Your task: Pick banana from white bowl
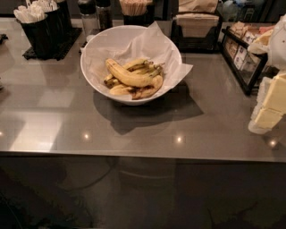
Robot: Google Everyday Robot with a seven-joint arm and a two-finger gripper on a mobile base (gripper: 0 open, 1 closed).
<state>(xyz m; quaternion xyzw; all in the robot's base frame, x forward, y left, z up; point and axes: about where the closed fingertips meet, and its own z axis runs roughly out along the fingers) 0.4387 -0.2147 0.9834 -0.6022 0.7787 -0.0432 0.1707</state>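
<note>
The white bowl [96, 78] stands on the grey counter, back centre, lined with crinkled white paper. Several bananas lie in it. The banana [127, 77], the longest and plumpest one with clean yellow skin, lies on top, curving from upper left to lower right. Smaller blotched bananas [143, 91] lie under and beside it. My gripper [269, 106] is at the right edge of the view, high over the counter, well to the right of the bowl and apart from it. It holds nothing that I can see.
Black cups of utensils [40, 31] stand at the back left. Shakers [96, 13] and a napkin holder [196, 27] stand behind the bowl. A black rack of packets [243, 53] stands at the back right. The counter's front edge [134, 154] runs across the view.
</note>
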